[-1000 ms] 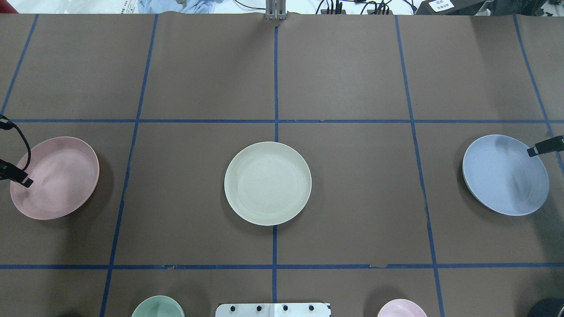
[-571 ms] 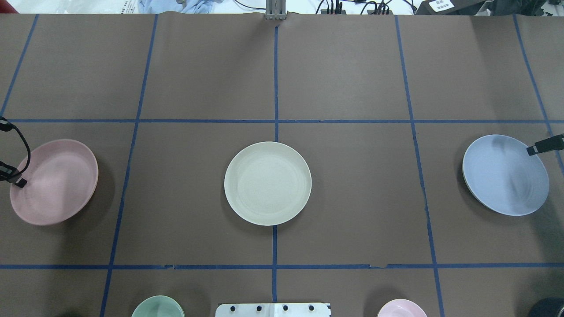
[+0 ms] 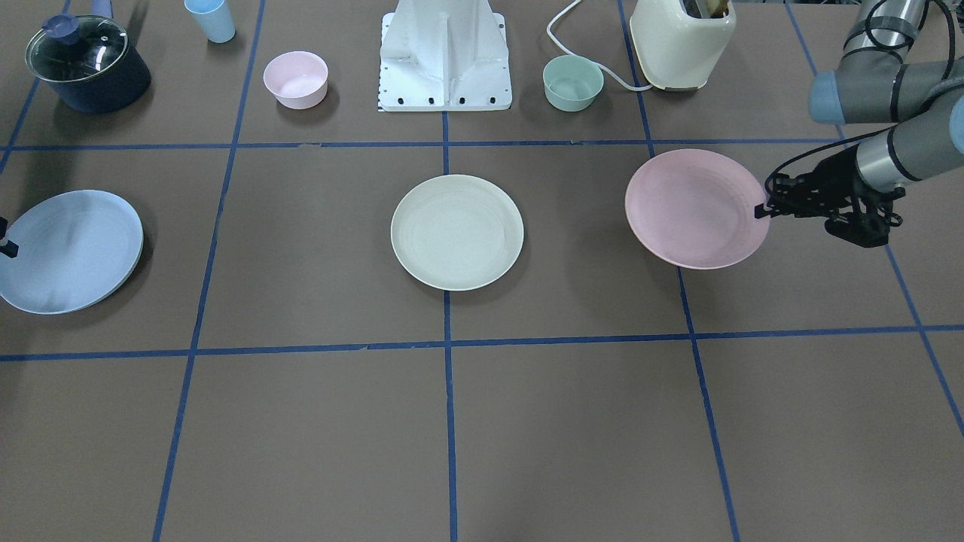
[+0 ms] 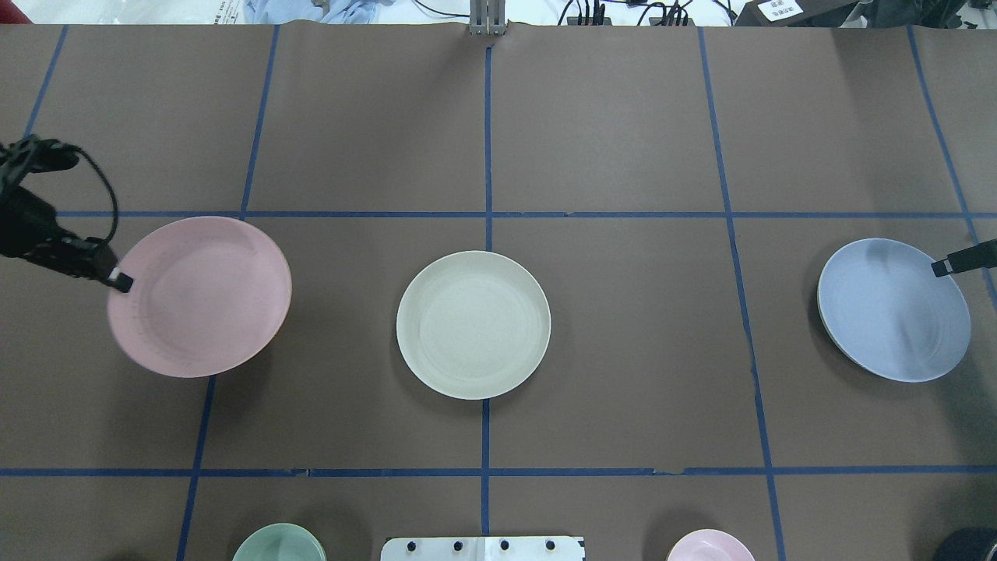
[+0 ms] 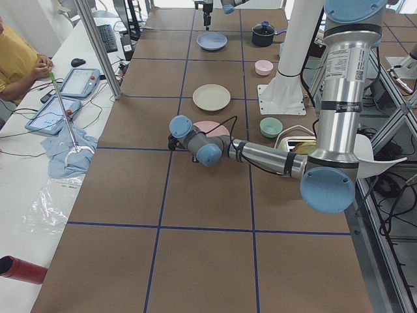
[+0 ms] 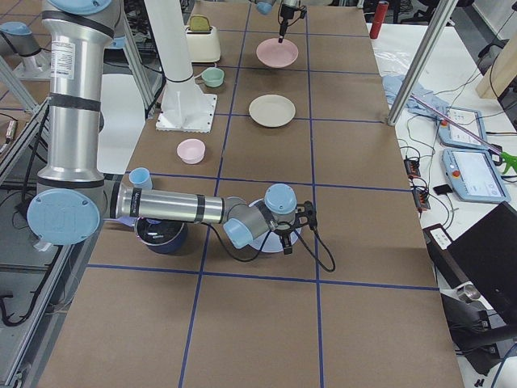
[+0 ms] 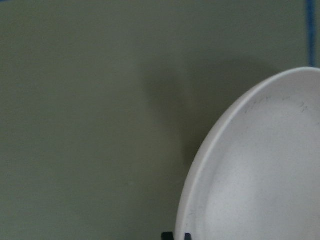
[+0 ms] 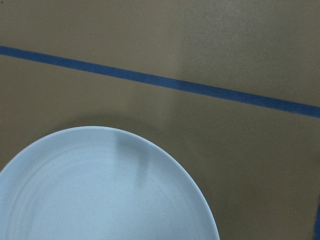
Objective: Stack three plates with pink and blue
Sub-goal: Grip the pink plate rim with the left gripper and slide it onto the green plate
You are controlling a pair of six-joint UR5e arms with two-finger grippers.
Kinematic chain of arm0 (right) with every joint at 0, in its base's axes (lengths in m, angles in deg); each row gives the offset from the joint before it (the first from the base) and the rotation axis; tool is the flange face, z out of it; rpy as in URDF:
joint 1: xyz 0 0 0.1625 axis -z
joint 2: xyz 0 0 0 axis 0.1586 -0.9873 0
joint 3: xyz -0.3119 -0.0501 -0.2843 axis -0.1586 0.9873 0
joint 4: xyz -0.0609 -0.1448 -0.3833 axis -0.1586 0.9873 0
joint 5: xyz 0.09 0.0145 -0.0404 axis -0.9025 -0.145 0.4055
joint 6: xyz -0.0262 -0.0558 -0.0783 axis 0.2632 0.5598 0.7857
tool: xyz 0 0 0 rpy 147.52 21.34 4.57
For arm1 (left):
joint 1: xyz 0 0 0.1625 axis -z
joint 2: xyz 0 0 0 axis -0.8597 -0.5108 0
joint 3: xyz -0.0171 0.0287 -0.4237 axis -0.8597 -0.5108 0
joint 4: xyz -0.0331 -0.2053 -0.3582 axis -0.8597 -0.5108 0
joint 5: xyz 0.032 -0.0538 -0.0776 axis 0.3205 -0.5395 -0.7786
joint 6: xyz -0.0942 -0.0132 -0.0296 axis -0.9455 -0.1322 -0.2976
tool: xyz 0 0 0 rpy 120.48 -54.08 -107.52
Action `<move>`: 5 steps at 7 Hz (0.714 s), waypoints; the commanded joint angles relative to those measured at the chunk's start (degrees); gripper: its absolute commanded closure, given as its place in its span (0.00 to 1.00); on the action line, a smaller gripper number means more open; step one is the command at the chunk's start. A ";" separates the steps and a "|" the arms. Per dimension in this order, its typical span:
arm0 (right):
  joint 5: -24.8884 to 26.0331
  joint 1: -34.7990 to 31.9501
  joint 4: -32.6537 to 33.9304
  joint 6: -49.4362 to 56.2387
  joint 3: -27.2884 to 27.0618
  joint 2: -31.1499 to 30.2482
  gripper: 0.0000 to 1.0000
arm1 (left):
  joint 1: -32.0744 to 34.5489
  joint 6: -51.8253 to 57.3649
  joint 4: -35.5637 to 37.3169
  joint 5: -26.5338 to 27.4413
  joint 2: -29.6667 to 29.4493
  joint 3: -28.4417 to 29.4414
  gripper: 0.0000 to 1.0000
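The cream-white plate [image 4: 473, 324] lies flat at the table's middle; it also shows in the front view [image 3: 456, 232]. My left gripper [image 4: 121, 280] is shut on the left rim of the pink plate [image 4: 199, 296] and holds it above the table, left of the cream plate. The front view shows that gripper [image 3: 762, 211] and the pink plate [image 3: 697, 208] too. My right gripper [image 4: 941, 269] is open above the right rim of the blue plate [image 4: 893, 309], which is at the far right. The right wrist view shows the blue plate [image 8: 100, 195] only.
Near the robot base [image 3: 446, 56] stand a mint-green bowl [image 3: 573, 83], a small pink bowl [image 3: 295, 78], a light-blue cup [image 3: 210, 20], a lidded dark pot [image 3: 86, 60] and a cream toaster [image 3: 681, 41]. Blue tape lines cross the brown table.
My left gripper has carried the pink plate up and to the right, toward the cream plate. The right gripper and the blue plate have stayed in place.
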 commanded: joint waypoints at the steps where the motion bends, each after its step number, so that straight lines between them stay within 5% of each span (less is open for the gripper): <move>1: 0.01 0.04 -0.96 -0.27 0.23 -0.30 0.00 | -10.97 -22.15 0.02 -0.06 -13.39 -2.14 1.00; 4: 0.01 0.13 -0.96 -0.27 0.32 -0.56 0.00 | -16.83 -27.95 -0.51 5.38 -21.54 3.83 1.00; 5: -0.08 0.21 -0.96 -0.27 0.32 -0.56 0.00 | -18.23 -27.95 -0.69 7.83 -22.59 4.80 0.84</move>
